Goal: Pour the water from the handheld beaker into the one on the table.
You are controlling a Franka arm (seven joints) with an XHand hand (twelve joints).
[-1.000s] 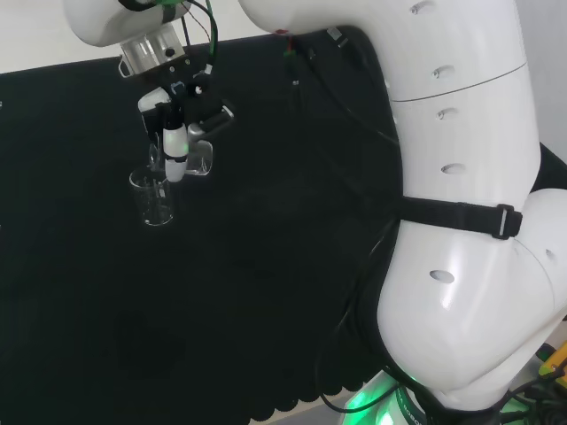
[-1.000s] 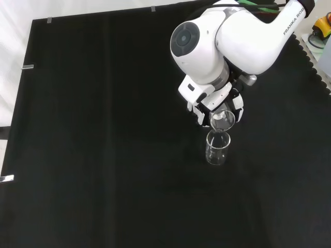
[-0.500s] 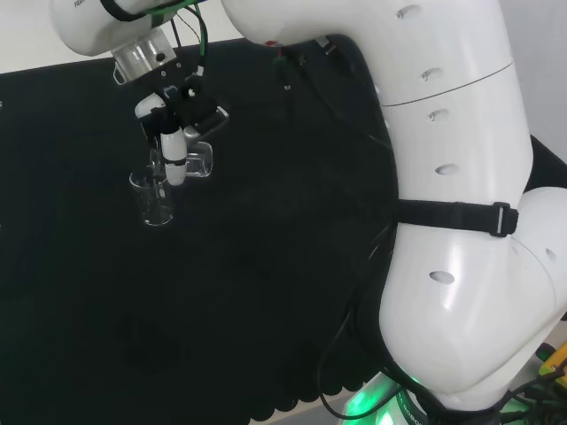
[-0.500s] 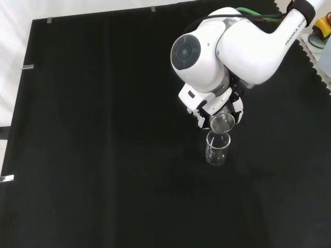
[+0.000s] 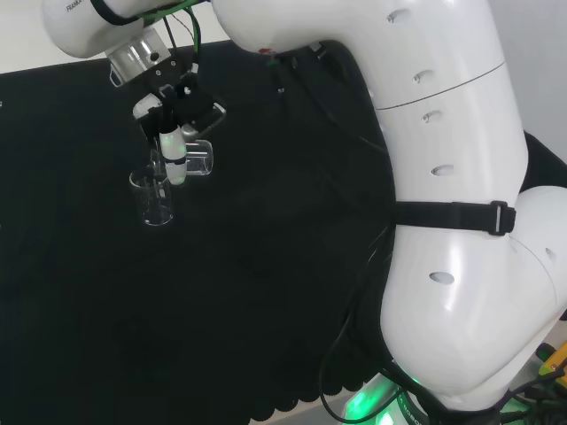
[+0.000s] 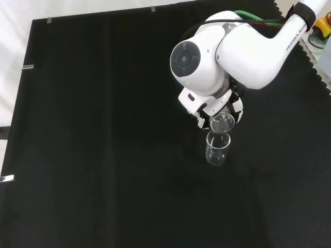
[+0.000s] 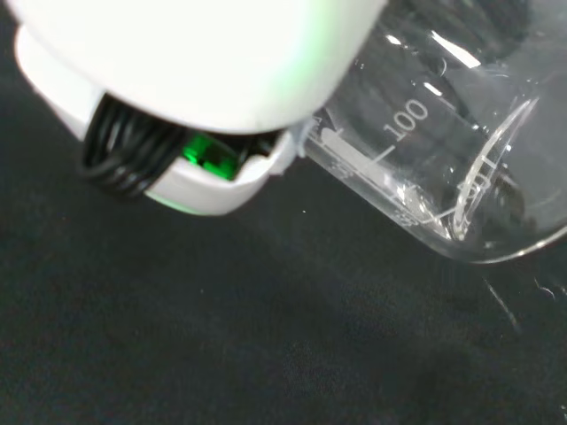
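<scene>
A: What do you have before you?

B: A bench (image 6: 77, 155) draped in black cloth, and your white arm (image 6: 243, 46) reaching over it.

A: And the hand?

B: Your hand (image 5: 170, 133) has its fingers curled round a clear beaker (image 5: 197, 159), tipped on its side just above a second beaker (image 6: 217, 149) standing upright on the cloth

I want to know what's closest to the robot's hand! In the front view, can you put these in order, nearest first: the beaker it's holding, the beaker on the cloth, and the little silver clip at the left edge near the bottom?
1. Held beaker: in the hand, tipped.
2. Standing beaker: just below it.
3. Silver clip: far off at the cloth's left edge.
</scene>
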